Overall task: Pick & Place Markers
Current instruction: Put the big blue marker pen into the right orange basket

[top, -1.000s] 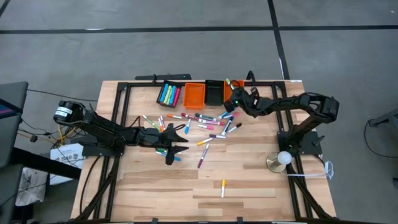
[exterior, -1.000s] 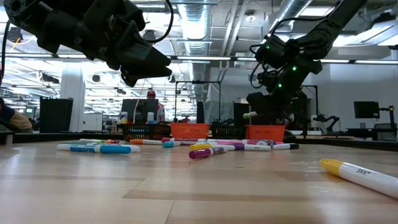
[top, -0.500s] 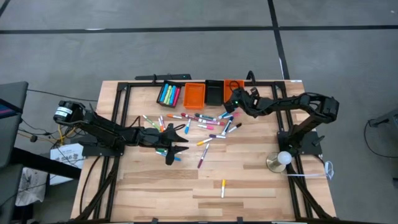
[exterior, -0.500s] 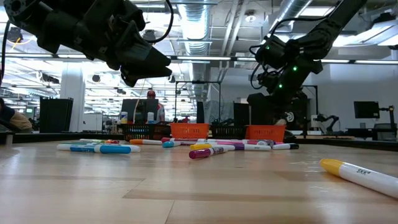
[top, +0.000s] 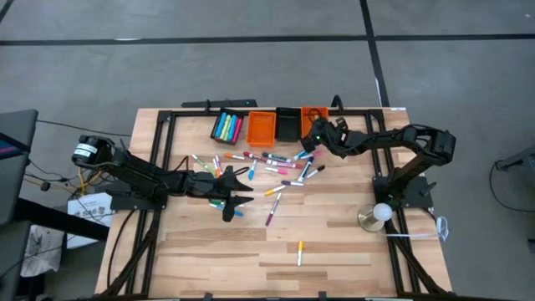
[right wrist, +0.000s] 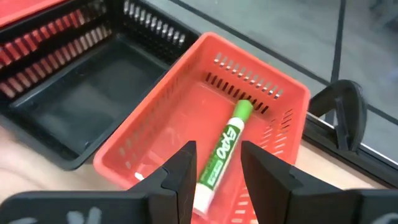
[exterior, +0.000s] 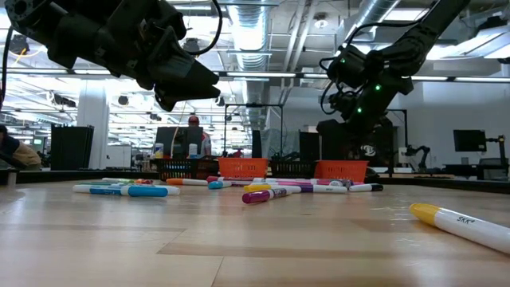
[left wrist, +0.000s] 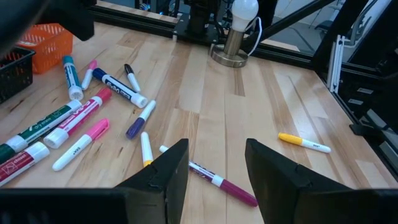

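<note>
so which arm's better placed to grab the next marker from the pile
Left. The left gripper hovers open right over the loose markers; the right gripper is off by the orange bin.

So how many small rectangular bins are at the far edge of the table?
4, in one row: black mesh bin holding markers, orange mesh bin, empty black bin, then orange bin with a green marker under the right gripper.

- My left gripper (left wrist: pixel 216 169) hangs above the wooden table (left wrist: pixel 261 106), fingers parted.
- Between my fingertips lies a magenta marker (left wrist: pixel 222 183).
- A yellow marker (left wrist: pixel 304 142) lies well apart.
- More markers (left wrist: pixel 93 118) are scattered near an orange bin (left wrist: pixel 46 45).
- A white-bulbed lamp (left wrist: pixel 236 28) stands beyond.
</note>
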You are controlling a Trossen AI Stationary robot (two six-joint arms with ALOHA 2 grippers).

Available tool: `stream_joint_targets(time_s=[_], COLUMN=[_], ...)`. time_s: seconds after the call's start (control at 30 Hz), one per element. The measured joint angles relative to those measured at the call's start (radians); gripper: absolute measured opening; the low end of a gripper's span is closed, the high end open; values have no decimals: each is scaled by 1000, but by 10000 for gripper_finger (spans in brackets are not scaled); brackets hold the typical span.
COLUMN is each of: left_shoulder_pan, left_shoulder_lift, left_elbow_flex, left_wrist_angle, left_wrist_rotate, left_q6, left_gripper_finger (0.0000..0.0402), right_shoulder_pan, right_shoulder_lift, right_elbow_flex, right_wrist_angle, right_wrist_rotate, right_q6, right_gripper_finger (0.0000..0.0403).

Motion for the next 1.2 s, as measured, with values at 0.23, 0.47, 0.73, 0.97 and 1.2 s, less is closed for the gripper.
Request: stream_joint_targets(time_s=[0.23, 0.47, 0.73, 0.97, 1.2], left_shoulder_pan=[0, 0, 0, 0, 0], left_shoulder_lift=[0, 0, 0, 0, 0], left_elbow_flex=[0, 0, 0, 0, 0], left_wrist_angle=[0, 0, 0, 0, 0], left_wrist_rotate=[0, 0, 0, 0, 0], left_q6=[0, 0, 0, 0, 0], left_gripper_finger=[155, 155, 155, 155, 155], right_shoulder_pan=[37, 110, 214, 286, 322], right_shoulder_lift=[0, 0, 0, 0, 5], right_elbow_flex=[5, 33, 47, 47, 47], right_wrist_angle=[-4, -75, -234, -272, -260], right_wrist_rotate=[-254, -496, -534, -531, -531], right_q6=[-156, -317, -438, -752, -965], right_gripper_finger=[118, 118, 118, 118, 118])
